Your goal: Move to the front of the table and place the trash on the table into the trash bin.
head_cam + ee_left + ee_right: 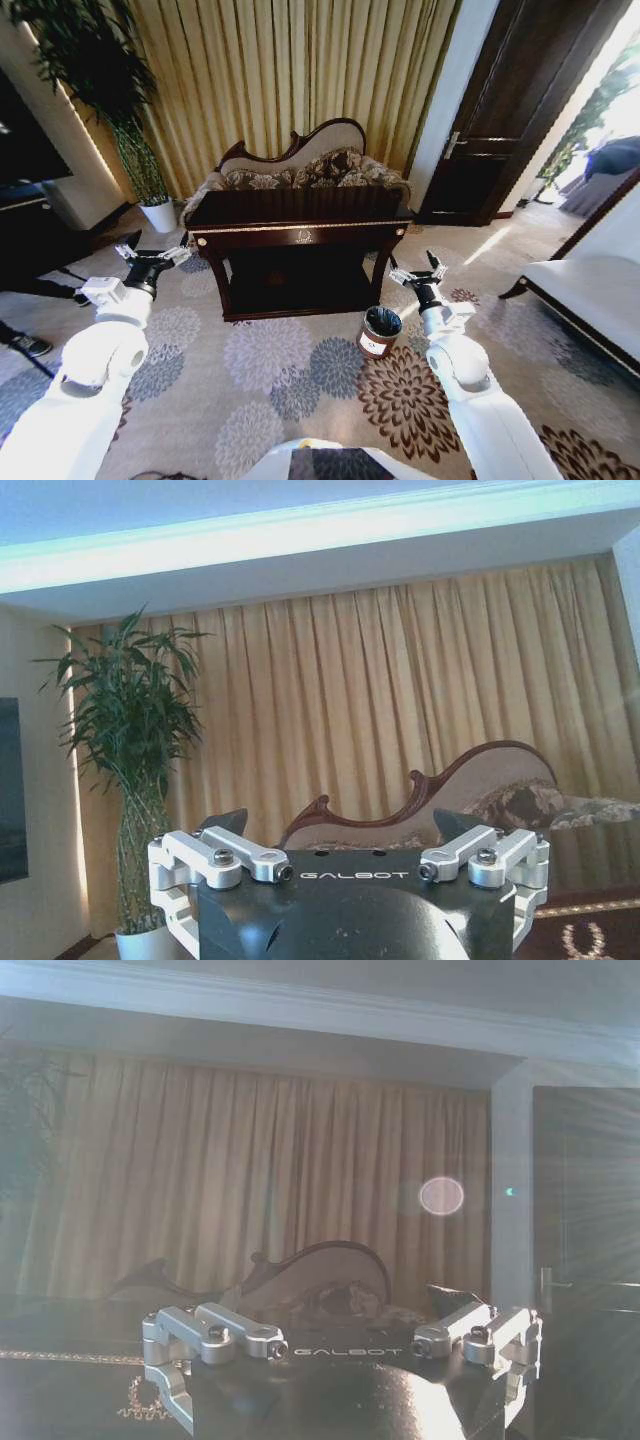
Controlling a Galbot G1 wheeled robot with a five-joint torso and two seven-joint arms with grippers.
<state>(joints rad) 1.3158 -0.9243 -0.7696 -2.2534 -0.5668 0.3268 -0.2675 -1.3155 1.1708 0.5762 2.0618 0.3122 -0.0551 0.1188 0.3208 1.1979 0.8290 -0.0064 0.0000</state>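
Observation:
The dark glossy table (300, 228) with gold trim stands ahead of me on the carpet. Its top is in view, but no trash can be made out on it. The small round trash bin (380, 332) sits on the floor near the table's front right leg. My left gripper (152, 252) is raised and open, left of the table's front left corner. My right gripper (418, 272) is open too, just right of the bin and above it. Nothing sits between the open left fingers (225, 822) or the open right fingers (452, 1300), and each wrist view catches a table edge (590, 915) (60, 1380).
A patterned sofa (300, 165) stands close behind the table before the gold curtains. A tall plant in a white pot (160, 215) is at the back left. A dark door (510, 120) is at the back right, a white seat (590, 290) at the right. Patterned carpet lies open in front.

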